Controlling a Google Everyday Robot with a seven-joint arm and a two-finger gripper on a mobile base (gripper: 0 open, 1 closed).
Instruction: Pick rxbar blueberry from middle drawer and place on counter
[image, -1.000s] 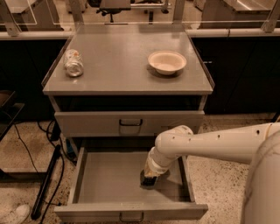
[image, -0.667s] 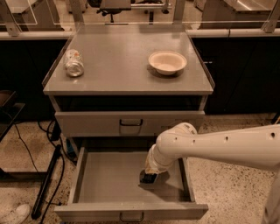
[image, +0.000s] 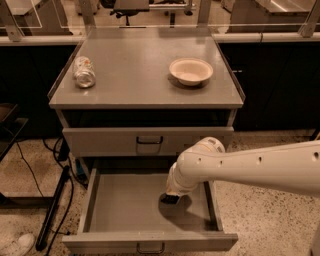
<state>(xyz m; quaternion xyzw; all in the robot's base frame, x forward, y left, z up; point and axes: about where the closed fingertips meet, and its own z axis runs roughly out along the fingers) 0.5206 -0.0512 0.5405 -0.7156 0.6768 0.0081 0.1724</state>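
Observation:
The middle drawer (image: 120, 207) is pulled open below the cabinet, and its grey floor shows. My white arm reaches in from the right. My gripper (image: 170, 199) is down inside the drawer near its right side, just above the floor. A small dark shape sits at the gripper's tip; I cannot tell whether it is the rxbar blueberry or part of the gripper. No other bar shows in the drawer. The counter (image: 135, 75) is the grey top of the cabinet, above and behind the gripper.
A crushed silver can (image: 84, 71) lies on the counter's left side. A cream bowl (image: 190, 71) stands on its right side. The upper drawer (image: 149, 140) is closed. Dark cables and a pole lie on the floor to the left.
The arm has moved up a little and the dark tip has risen slightly within the drawer. The can and the bowl have not moved.

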